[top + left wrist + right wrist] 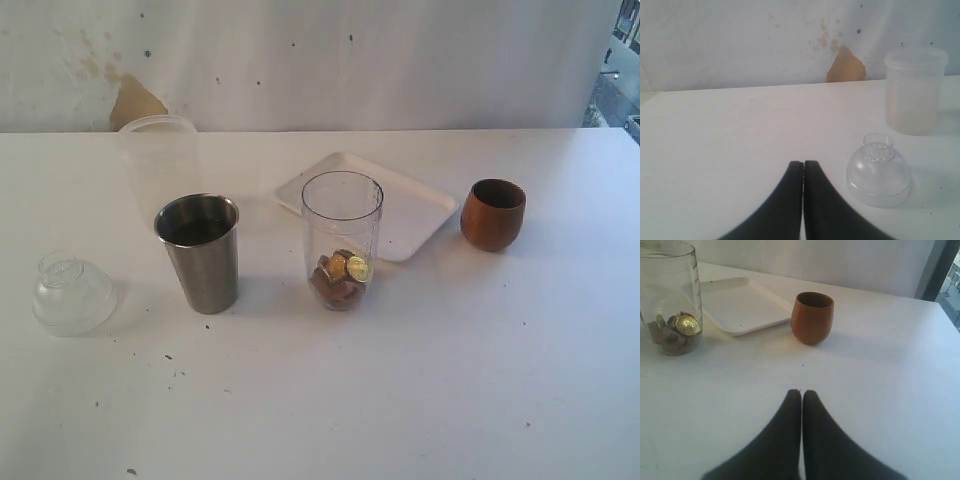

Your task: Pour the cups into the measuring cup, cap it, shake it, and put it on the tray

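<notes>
Left gripper [803,163]: fingers pressed together, nothing between them, high over the white table [420,400]. I don't see either gripper in the exterior view.

Far left, near side: a clear dome lid [73,293], wide rim down and small neck up. In the left wrist view the lid [879,172] sits close beyond the fingertips, not touching them. The frosted tub [914,90] stands past the lid, toward the wall; in the exterior view it [158,165] is left of centre at the far edge.

Steel tumbler [200,252]: upright, just in front of the tub, right of the lid. Its inside is dark and I can't tell the contents.

Measuring cup [341,238]: centre, upright, uncapped, with gold and brown pieces [340,275] piled at the bottom. It stands at the near left edge of the tray [420,205], on the table, not on the tray.

Wooden cup [493,214]: upright, right of the tray, near its corner but apart. I can't tell what it holds.

Right gripper [802,392]: fingers closed against each other, holding nothing. The wooden cup [812,317] stands well beyond the tips. The tray [740,305] and the measuring cup [671,295] are further off toward the centre.
</notes>
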